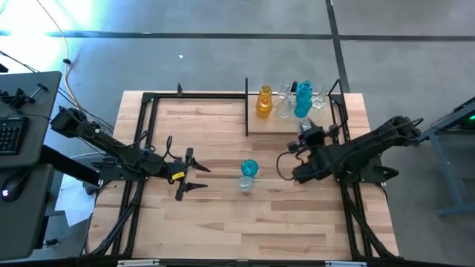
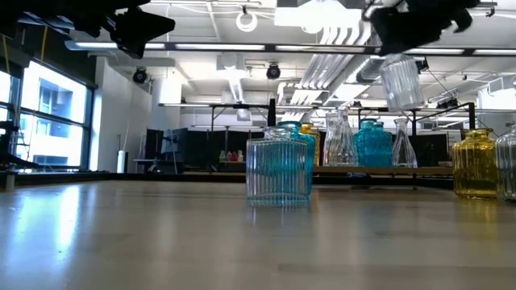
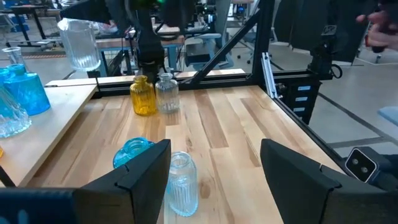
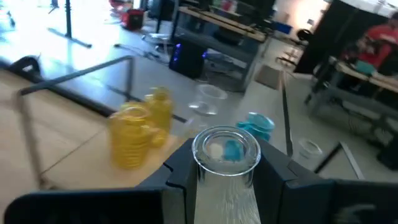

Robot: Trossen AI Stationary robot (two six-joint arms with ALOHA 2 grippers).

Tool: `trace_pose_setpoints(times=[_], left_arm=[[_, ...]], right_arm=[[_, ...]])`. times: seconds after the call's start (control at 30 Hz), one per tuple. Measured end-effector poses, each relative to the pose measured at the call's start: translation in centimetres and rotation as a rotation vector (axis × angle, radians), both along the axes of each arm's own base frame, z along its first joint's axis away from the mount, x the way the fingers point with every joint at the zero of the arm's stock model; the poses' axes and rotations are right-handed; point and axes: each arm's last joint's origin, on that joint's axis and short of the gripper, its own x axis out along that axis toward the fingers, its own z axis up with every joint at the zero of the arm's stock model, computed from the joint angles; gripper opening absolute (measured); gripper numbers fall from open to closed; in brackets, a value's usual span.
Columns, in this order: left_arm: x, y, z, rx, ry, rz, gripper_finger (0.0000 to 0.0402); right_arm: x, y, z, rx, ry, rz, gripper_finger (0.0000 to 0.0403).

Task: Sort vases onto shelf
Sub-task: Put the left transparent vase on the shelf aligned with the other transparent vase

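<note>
Judging by the layout, several vases (image 1: 284, 100) are already being kept on the shelf (image 1: 256, 122); a clear vase (image 4: 225, 163) is being carried in the right jaws (image 4: 227, 180), while two vases (image 1: 247, 175) are waiting mid-table beside the left jaws (image 1: 194, 179), standing wide.

i count two arms, one shelf (image 1: 256, 126), and vases: three amber (image 3: 143, 94), three teal that i can tell (image 1: 249, 168), about six clear (image 4: 225, 163); the cluster overlaps.
</note>
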Motion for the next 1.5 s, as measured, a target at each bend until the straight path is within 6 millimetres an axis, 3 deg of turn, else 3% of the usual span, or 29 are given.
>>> trace_pose_setpoints(times=[0.2,0.37,0.57,0.83,1.1,1.37,1.5], left_arm=[[0.0,0.0,-0.1,0.008,0.012,0.000,0.0239],[0.0,0.1,0.0,0.010,-0.003,0.004,0.0239],[0.1,0.1,0.1,0.019,-0.014,0.007,0.0239],[0.1,0.1,0.1,0.016,-0.013,0.010,0.0239],[0.0,0.1,0.1,0.012,-0.009,0.010,0.0239],[0.0,0.1,0.0,0.007,-0.004,0.009,0.0239],[0.0,0.1,0.0,0.007,-0.004,0.009,0.0239]], right_arm=[[-5.5,-2.1,-1.6,0.033,-0.148,-0.041,0.0084],[-7.3,-3.3,-3.8,0.021,-0.263,-0.068,0.0084],[-6.6,-5.1,-5.9,-0.030,-0.259,-0.192,0.0084],[-5.5,-6.4,-7.1,-0.047,-0.214,-0.261,0.0084],[-4.4,-7.1,-7.2,-0.042,-0.228,-0.291,0.0084],[-3.5,-7.5,-7.3,0.010,-0.064,-0.245,0.0084],[-3.6,-7.8,-7.4,0.018,-0.122,-0.281,0.0084]])
